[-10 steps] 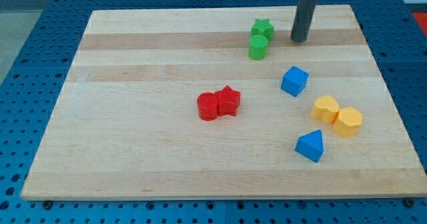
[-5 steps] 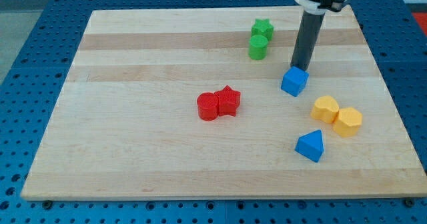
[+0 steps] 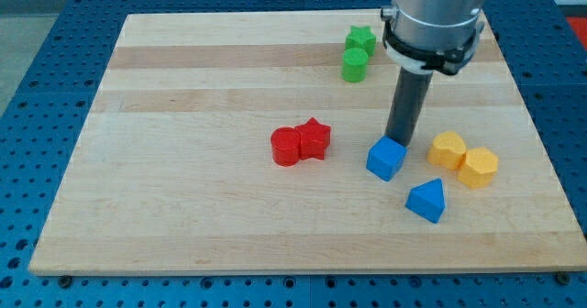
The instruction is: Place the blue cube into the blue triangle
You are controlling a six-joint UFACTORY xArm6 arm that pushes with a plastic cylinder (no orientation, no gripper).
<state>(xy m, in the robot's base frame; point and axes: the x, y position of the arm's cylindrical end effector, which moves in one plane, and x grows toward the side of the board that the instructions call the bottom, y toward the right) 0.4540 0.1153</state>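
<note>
The blue cube [image 3: 385, 159] lies right of the board's middle. My tip [image 3: 400, 142] touches the cube's upper right edge, on the side toward the view's top. The blue triangle [image 3: 427, 201] lies below and to the right of the cube, with a small gap between them. The dark rod rises from the tip to a large grey arm housing [image 3: 433, 19] near the view's top.
Two yellow blocks [image 3: 464, 159] lie side by side just right of the cube and above the triangle. A red cylinder and red star [image 3: 301, 143] touch each other at the board's middle. A green star [image 3: 361, 40] and green cylinder [image 3: 355, 65] lie near the top.
My tip moved down the view and slightly left. It pushed the blue cube down and left, closer to the blue triangle. The other blocks did not move.
</note>
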